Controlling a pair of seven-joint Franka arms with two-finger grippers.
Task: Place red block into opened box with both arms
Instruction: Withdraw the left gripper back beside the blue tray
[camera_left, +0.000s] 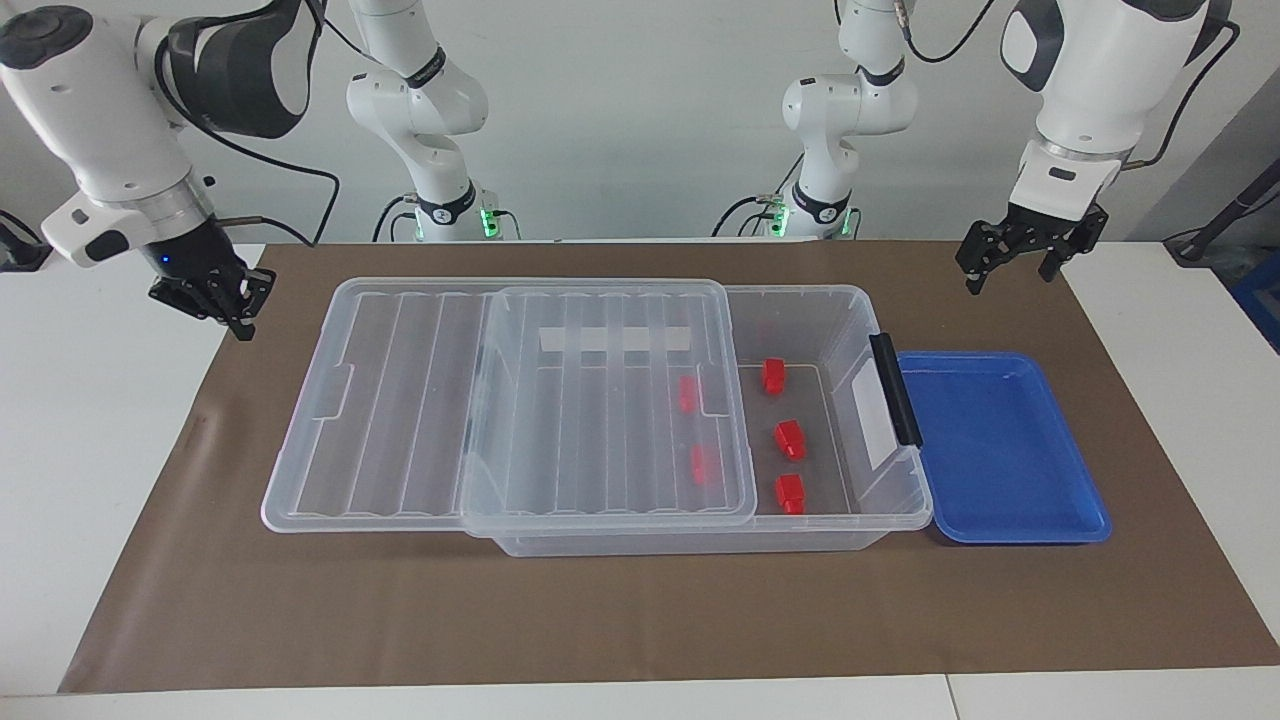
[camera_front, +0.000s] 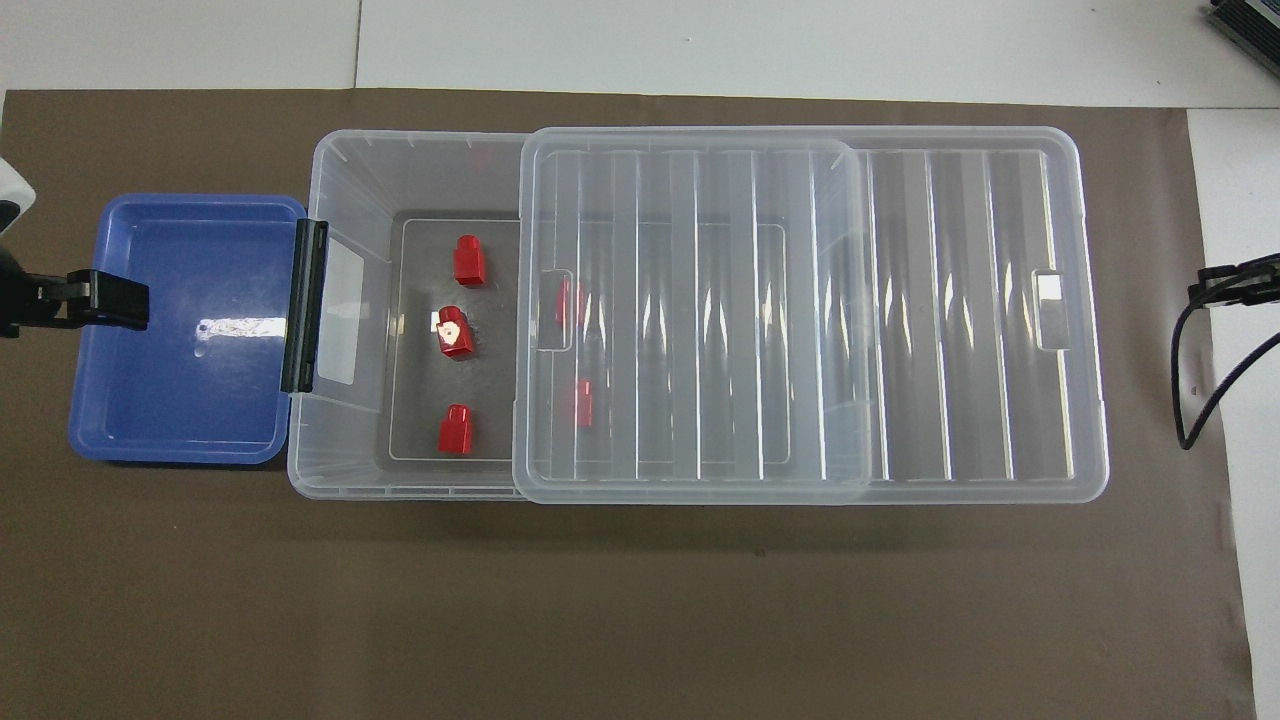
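no readable writing, just a blank white label strip (camera_left: 615, 339) | 5 red blocks (camera_left: 790, 439) in clear box (camera_left: 800, 300), center frame, 2 under slid lid (camera_left: 500, 400) | left gripper (camera_left: 1027, 252) upper right: spread, empty | right gripper (camera_left: 222, 299) upper left: pinched closed, empty | 1 blue tray (camera_left: 1000, 440)

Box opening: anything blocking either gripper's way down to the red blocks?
Partly. The lid covers most of the box; two red blocks lie under its edge. Three others sit in the uncovered end beside the blue tray, nothing over them. The left gripper and right gripper hang off both ends, empty.
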